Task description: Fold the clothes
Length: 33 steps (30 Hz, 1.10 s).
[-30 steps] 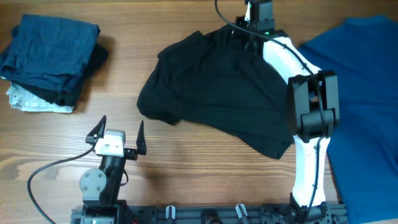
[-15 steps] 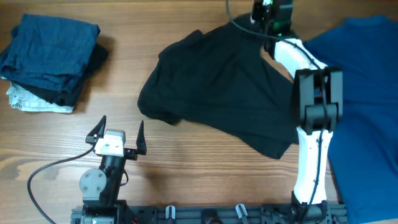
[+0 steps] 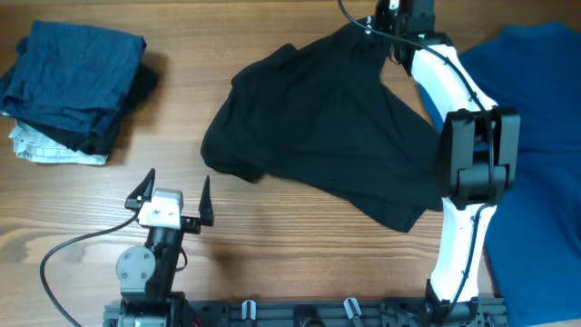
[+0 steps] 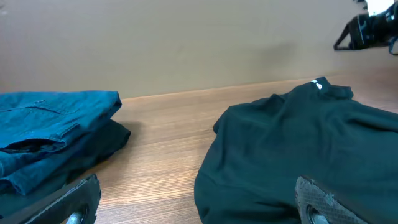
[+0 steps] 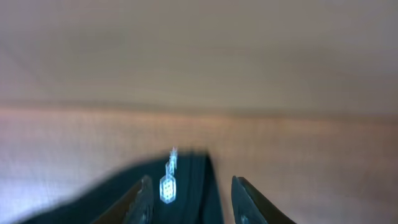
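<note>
The black shirt lies crumpled and spread across the middle of the table. Its collar end points to the far edge. My right gripper hovers over that collar. In the right wrist view the right gripper is open, and the black shirt with its white label lies between the fingers, apart from the right finger. My left gripper stands open near the front edge, left of the shirt. The left wrist view has the left gripper open, facing the black shirt.
A royal-blue shirt covers the table's right side, beside the right arm. A stack of folded navy pieces sits at the far left on a pale garment; the left wrist view shows the stack too.
The right gripper has moved right and toward the far edge over the collar, and its jaws have opened from shut. The left arm has not moved.
</note>
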Available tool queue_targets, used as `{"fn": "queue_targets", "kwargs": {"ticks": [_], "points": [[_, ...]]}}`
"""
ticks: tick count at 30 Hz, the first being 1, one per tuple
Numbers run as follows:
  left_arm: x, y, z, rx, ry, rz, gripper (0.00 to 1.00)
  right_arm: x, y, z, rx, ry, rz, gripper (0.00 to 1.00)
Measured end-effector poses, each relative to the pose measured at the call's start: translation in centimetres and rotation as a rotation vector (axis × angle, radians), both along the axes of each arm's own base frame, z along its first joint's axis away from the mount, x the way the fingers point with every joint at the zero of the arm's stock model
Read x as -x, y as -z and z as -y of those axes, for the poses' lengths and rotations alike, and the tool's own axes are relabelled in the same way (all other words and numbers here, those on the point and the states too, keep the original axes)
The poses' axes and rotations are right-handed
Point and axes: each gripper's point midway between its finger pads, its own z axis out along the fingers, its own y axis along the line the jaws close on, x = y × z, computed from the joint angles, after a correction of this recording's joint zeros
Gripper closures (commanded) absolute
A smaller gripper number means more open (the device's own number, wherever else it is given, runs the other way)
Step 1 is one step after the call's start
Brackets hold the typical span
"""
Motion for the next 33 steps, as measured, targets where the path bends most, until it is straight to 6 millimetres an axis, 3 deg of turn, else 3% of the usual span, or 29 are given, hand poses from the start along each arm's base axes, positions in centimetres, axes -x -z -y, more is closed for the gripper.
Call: {"fn": "queue_targets", "kwargs": {"ticks": [2,5,9,14,15,18,20,28,33], "points": [[0.0,0.0,0.0,0.000,0.000,0.000,0.00,0.6,1.1,0.0,0.010,-0.007,-0.046,0.44],[0.0,0.0,0.0,0.000,0.000,0.000,0.00,0.7,2.3,-0.1,0.016,-0.025,-0.066,0.44],[0.0,0.0,0.0,0.000,0.000,0.000,0.00,1.2,6.1,-1.4,-0.025,-0.089,-0.137,0.41],[0.0,0.0,0.0,0.000,0.000,0.000,0.00,2.2,9.3,-1.7,-0.038,-0.109,-0.220,0.41],[0.0,0.0,0.0,0.000,0.000,0.000,0.00,2.2,9.3,-1.7,-0.037,-0.112,-0.220,0.43],[0.0,0.0,0.0,0.000,0.000,0.000,0.00,2.3,9.4,-1.6,-0.024,-0.114,-0.223,0.82],[0.0,0.0,0.0,0.000,0.000,0.000,0.00,2.4,9.5,-1.1,0.003,-0.100,-0.228,0.95],[0.0,0.0,0.0,0.000,0.000,0.000,0.00,1.9,9.2,1.3,0.075,-0.011,-0.211,0.96],[0.0,0.0,0.0,0.000,0.000,0.000,0.00,0.9,8.2,4.0,0.118,0.012,-0.157,0.96]]}}
